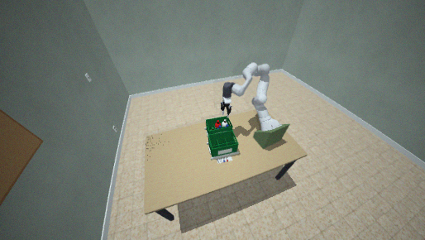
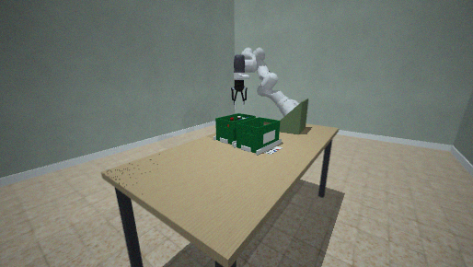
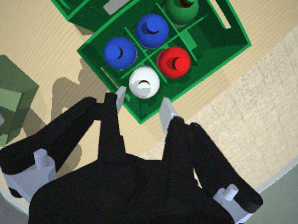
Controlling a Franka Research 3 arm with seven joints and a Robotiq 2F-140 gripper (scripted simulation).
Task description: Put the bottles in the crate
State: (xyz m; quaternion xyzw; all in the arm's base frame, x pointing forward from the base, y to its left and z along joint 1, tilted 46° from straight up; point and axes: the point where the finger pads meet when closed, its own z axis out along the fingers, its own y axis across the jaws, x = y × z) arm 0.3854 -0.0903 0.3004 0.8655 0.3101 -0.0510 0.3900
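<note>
My gripper (image 1: 226,113) (image 2: 239,107) (image 3: 143,100) is part open and empty, above the bottle crate. In the wrist view its fingertips appear on either side of the crate corner nearest the white bottle (image 3: 144,82) (image 1: 224,123). The green bottle crate (image 3: 225,47) (image 2: 224,131) also holds a red bottle (image 3: 174,62) (image 1: 217,124), two blue bottles (image 3: 120,52) (image 3: 152,31) and a green bottle (image 3: 182,10). The other green crate (image 1: 225,151) (image 2: 248,138) shows no bottles. The pick list (image 1: 224,160) (image 2: 274,150) lies beside it, too small to read.
The crates stand close together on the wooden table (image 1: 178,174) (image 2: 198,184), with pale strips along their bases. A green angled panel (image 1: 270,136) (image 2: 299,121) stands beside the arm's base. Small dark specks lie near one table corner.
</note>
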